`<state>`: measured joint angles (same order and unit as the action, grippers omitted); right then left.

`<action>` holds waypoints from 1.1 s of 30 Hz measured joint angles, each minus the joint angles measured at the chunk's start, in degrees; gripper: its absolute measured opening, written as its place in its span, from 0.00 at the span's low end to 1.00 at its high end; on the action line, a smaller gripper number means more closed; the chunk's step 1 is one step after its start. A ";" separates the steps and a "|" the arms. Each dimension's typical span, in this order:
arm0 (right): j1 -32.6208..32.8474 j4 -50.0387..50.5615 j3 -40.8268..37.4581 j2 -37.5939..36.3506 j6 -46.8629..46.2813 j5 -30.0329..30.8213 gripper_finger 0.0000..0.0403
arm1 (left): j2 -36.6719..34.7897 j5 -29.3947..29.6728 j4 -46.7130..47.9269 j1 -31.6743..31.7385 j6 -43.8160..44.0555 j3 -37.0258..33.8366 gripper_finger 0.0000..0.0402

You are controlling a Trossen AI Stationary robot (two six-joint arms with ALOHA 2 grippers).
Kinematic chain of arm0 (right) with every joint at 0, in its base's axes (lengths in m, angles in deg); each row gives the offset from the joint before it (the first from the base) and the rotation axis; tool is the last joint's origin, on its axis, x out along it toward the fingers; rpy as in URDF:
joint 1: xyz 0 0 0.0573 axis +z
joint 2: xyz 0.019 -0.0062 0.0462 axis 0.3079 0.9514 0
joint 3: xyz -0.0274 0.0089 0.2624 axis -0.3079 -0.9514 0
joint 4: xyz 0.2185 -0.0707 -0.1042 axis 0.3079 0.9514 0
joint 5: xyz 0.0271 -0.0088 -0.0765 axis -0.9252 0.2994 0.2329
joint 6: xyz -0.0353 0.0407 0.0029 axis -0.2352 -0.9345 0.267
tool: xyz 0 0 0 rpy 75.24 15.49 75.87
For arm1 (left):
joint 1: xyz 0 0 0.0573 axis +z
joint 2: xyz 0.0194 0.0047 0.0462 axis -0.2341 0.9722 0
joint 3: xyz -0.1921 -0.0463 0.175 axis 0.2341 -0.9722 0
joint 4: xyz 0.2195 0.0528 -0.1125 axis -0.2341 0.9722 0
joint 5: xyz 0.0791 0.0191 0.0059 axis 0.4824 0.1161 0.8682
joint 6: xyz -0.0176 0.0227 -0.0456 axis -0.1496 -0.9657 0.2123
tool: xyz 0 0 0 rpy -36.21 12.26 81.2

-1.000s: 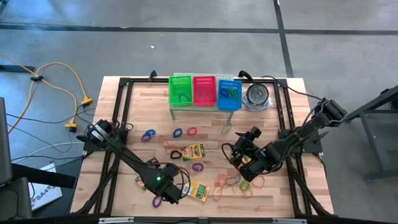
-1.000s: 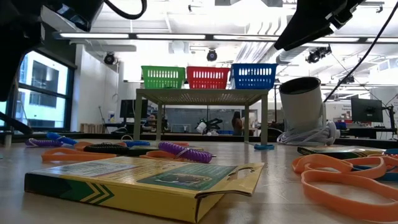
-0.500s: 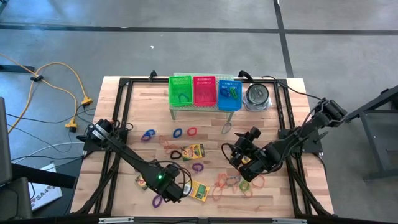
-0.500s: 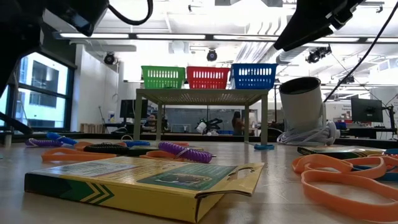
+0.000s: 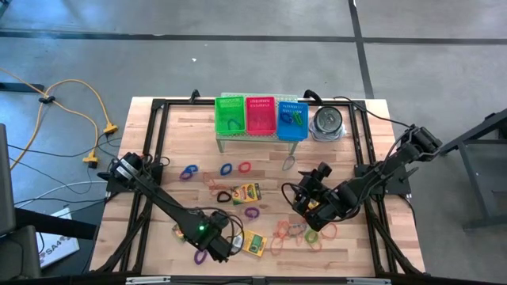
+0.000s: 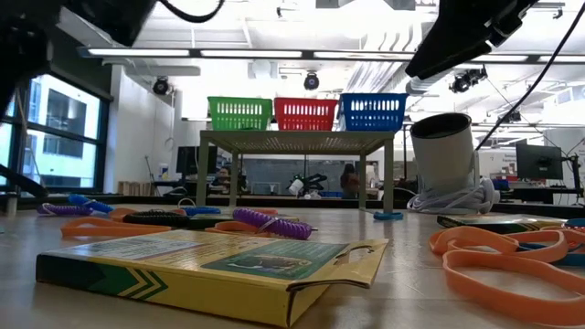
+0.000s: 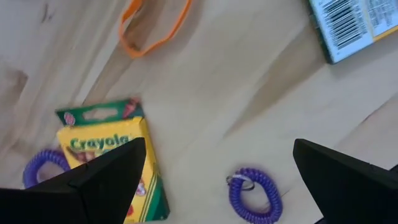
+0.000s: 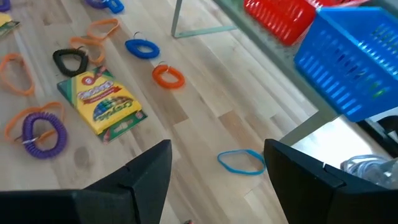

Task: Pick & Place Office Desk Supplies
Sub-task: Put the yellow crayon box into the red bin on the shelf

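**Both grippers hover open over scattered desk supplies**

Left gripper [image 5: 220,244] hangs spread wide and empty near the table's front edge, just above a crayon box [image 7: 115,162] and a purple coil band [image 7: 254,194]. Right gripper [image 5: 305,198], also parted and empty, sits right of centre beside orange bands [image 5: 291,231]. Another crayon box [image 5: 247,192] lies mid-table. Green, red and blue baskets [image 5: 261,116] stand on a shelf at the back.
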<state>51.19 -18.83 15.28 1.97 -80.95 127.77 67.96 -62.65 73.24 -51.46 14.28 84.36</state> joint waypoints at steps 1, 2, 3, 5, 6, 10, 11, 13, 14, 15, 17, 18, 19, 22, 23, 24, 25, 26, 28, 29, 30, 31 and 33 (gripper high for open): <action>0.00 -0.02 0.00 0.00 0.00 -0.17 0.61 | 0.00 0.27 0.21 -0.16 0.68 0.00 0.99; 0.00 -0.07 0.00 0.00 0.00 -0.17 0.61 | 0.00 0.47 0.63 -0.21 1.59 0.00 0.99; 0.00 -0.15 0.00 0.00 0.00 -0.17 0.61 | 0.00 0.74 1.66 -0.21 2.75 0.00 0.99; 0.00 -0.36 0.00 0.00 0.00 -0.09 0.61 | 0.00 1.63 4.47 -0.15 4.65 0.00 0.99; 0.00 -0.38 0.00 0.00 0.00 0.15 0.61 | 0.00 2.60 5.57 -0.14 4.53 -0.02 0.99; -0.04 -0.40 0.00 0.00 0.00 0.75 0.61 | 0.00 7.30 6.28 -0.84 4.32 -0.02 0.99; -0.04 -0.46 0.00 0.00 0.00 0.75 0.61 | 0.00 7.38 6.30 -0.91 4.32 -0.02 0.99; -0.04 -0.79 0.00 0.00 0.00 0.76 0.61 | 0.00 7.27 6.48 -0.93 3.57 -0.02 0.99; -0.04 -0.99 0.00 0.00 0.00 0.77 0.61 | 0.00 7.26 6.46 -0.86 2.57 -0.02 0.99; -0.04 -1.14 0.00 0.00 0.02 0.77 0.61 | 0.00 7.28 6.46 -0.67 1.30 -0.02 0.99; -0.04 -1.41 0.00 0.00 0.38 0.77 0.61 | 0.00 7.25 6.46 -0.39 0.47 -0.02 0.99; -0.04 -1.70 0.00 0.00 1.12 0.77 0.61 | 0.00 7.00 6.46 -0.20 1.35 -0.02 0.99; -0.04 -2.18 0.00 0.00 1.55 0.77 0.61 | 0.00 6.18 6.46 0.01 2.90 -0.02 0.99; -0.04 -3.00 0.00 0.00 2.26 0.77 0.61 | 0.00 4.80 6.39 -0.16 7.33 -0.02 0.99; -0.04 -3.34 0.00 0.00 2.62 0.77 0.61 | 0.00 4.76 6.23 -0.38 8.61 -0.02 0.99; -0.03 -3.59 0.00 0.00 2.80 0.76 0.61 | 0.00 5.07 5.86 -0.57 9.61 -0.02 0.99; -0.02 -3.65 0.00 0.00 2.80 0.74 0.61 | 0.00 5.88 5.24 -0.75 10.25 -0.02 0.99; -0.02 -3.65 0.00 0.00 2.80 0.59 0.61 | 0.00 7.64 4.43 -0.90 10.76 -0.02 0.99; -0.02 -3.65 0.00 0.00 2.98 0.16 0.61 | 0.00 11.61 2.29 -1.12 11.53 -0.02 0.99; -0.02 -3.65 0.00 0.00 2.99 0.13 0.61 | 0.00 11.76 1.96 -1.11 11.36 0.00 0.99; -0.02 -3.65 0.00 0.00 2.99 0.12 0.61 | 0.00 11.08 2.59 -1.08 10.51 0.00 0.99; -0.02 -3.65 0.00 0.00 2.99 0.12 0.61 | 0.00 9.51 3.56 -1.06 9.25 0.00 0.99; -0.02 -3.65 0.00 0.00 2.99 0.12 0.61 | 0.00 5.16 6.29 -0.36 6.91 0.00 0.99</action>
<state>51.17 -22.47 15.28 1.97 -77.96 127.89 67.96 -57.49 79.53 -51.81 21.19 84.36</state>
